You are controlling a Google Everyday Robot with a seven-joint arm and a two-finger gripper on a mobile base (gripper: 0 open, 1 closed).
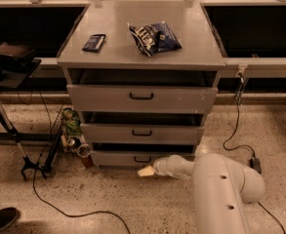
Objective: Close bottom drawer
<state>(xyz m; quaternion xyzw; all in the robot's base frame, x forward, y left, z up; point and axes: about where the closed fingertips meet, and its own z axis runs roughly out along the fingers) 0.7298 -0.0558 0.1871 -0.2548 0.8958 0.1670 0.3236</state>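
The bottom drawer (118, 158) is the lowest grey drawer of the grey cabinet (141, 52), with a low front panel and a small black loop handle (142, 159). It stands slightly out from the cabinet. My gripper (146, 171) is at the end of the white arm (220, 189), low by the floor, its pale tip just below and in front of the drawer's front panel near the handle.
Two more grey drawers (141, 97) (141, 133) above stand slightly open. A blue snack bag (154, 37) and a dark packet (94, 42) lie on the cabinet top. A wire basket with cans (70, 135), a black stand (10, 130) and floor cables (237, 130) flank the cabinet.
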